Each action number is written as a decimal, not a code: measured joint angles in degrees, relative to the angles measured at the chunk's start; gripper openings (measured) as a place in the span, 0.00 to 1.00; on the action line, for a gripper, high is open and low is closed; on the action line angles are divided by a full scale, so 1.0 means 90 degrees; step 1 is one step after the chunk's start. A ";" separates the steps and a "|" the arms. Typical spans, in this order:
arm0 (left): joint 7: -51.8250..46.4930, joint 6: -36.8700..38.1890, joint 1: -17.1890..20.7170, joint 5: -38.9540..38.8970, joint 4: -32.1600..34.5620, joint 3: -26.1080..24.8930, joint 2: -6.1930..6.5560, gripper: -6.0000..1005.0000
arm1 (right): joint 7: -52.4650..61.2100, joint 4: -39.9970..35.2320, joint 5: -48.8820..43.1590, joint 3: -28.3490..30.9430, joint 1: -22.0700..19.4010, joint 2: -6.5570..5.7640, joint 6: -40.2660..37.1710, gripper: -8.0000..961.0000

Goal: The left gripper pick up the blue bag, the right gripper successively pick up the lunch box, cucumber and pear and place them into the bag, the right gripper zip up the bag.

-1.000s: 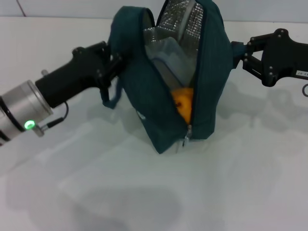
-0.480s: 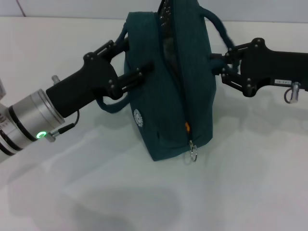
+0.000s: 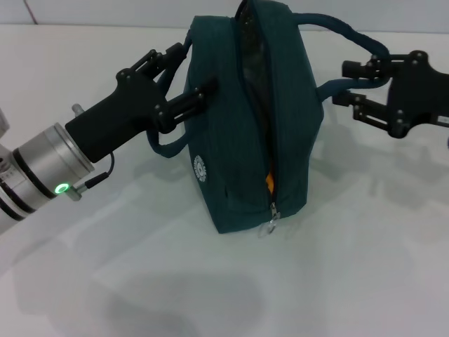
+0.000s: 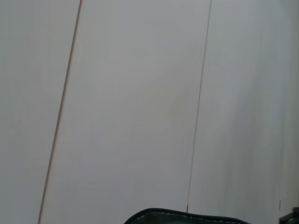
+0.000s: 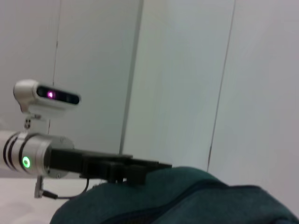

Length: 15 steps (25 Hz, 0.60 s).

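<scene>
The blue bag (image 3: 249, 112) stands upright in the middle of the white table (image 3: 210, 281). Its bottom rests on the table and its top points away from the robot. A zip runs down the front of the bag. The zip is mostly open, and the little metal zip pull (image 3: 271, 225) hangs low near the bottom. Just above the pull there is a small gap, and something orange (image 3: 269, 181) peeks out through it. A small round white badge (image 3: 201, 168) sits on the side of the bag. The left hand (image 3: 184, 77) is at the left side of the bag, up near the top. Its black fingers (image 3: 188, 102) are spread apart, with one against the bag's side and the other higher up by the handle. A blue strap loop (image 3: 165, 144) hangs down under this hand. The right hand (image 3: 347, 84) is at the right side of the bag, near the other blue handle (image 3: 351, 38). Its fingers are open too, and they point at the handle, but I cannot tell if they touch it. In the right wrist view you can see the top of the bag (image 5: 187, 196) and the left arm (image 5: 70, 161) with its green light beyond it.
</scene>
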 joint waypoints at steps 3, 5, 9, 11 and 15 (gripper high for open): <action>0.0001 -0.0043 -0.0012 0.0001 -0.0003 0.0002 -0.0001 0.83 | 0.0009 -0.0013 -0.0002 0.0078 -0.0089 -0.0067 -0.0234 0.40; 0.0002 -0.0058 -0.0018 0.0006 -0.0003 0.0005 -0.0005 0.83 | 0.0014 -0.0006 -0.0020 0.0082 -0.0111 -0.0132 -0.0325 0.40; 0.0003 -0.0058 -0.0020 0.0009 -0.0045 0.0007 -0.0012 0.83 | 0.0022 -0.0006 -0.0318 0.0085 -0.0116 -0.0164 -0.0393 0.40; 0.0004 -0.0058 -0.0027 0.0009 -0.0068 0.0007 -0.0013 0.83 | 0.0026 -0.0013 -0.0435 0.0098 -0.0109 -0.0170 -0.0399 0.41; 0.0005 -0.0058 -0.0037 0.0009 -0.0080 0.0007 -0.0015 0.83 | 0.0013 -0.0065 -0.0469 0.0363 -0.0137 -0.0133 -0.0479 0.42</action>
